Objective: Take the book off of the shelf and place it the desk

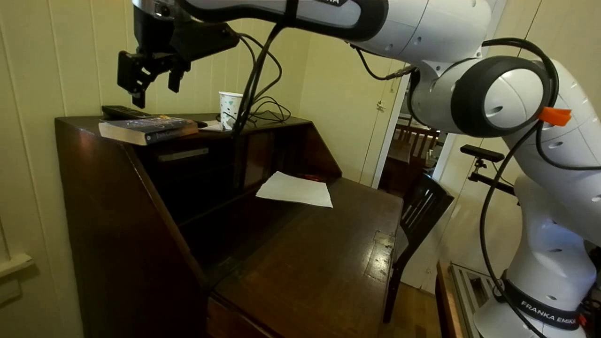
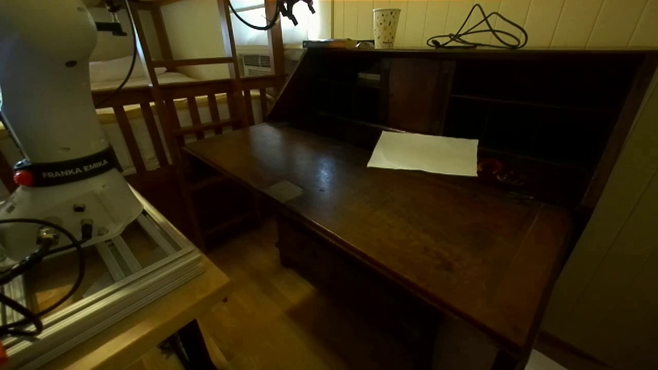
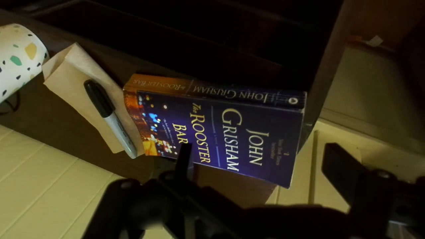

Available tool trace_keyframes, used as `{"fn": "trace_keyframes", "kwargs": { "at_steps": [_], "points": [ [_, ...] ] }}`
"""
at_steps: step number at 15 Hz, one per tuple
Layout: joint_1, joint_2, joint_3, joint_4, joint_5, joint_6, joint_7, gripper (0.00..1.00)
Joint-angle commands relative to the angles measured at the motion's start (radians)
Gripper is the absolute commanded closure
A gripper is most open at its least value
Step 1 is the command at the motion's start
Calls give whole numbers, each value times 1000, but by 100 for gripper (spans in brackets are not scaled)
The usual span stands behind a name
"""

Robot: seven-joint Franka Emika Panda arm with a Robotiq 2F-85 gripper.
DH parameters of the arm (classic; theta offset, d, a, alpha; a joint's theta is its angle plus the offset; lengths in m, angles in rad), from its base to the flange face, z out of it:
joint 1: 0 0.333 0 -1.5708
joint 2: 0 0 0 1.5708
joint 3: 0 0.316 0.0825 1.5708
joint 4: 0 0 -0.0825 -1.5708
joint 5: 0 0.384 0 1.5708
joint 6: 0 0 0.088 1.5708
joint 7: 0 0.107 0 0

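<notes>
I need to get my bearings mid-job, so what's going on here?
The robot's gripper hangs open above the book, holding nothing. The book, John Grisham's The Rooster Bar, lies flat on the shelf, cover up, near a marker and a patterned cup. Below, a white paper sheet lies on the desk. The book has not yet been picked up or placed there.
</notes>
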Motion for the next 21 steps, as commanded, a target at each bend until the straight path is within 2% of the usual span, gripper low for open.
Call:
{"fn": "trace_keyframes", "kwargs": {
  "at_steps": [1,6,8,9,10,13,18,21],
  "points": [
    [54,-38,-32,-106,-96,-9,-73,0],
    [122,-87,-96,-275,-306,160,-45,0],
    [129,-128,-92,-374,-342,217,-41,0],
    [120,-150,-72,-404,-313,210,-31,0],
    [119,-51,-80,-255,-300,180,-49,0],
    [119,-92,-76,-323,-300,190,-45,0],
    [146,-90,-97,-404,-376,225,-54,0],
    [161,-70,-119,-432,-448,307,1,0]
  ]
}}
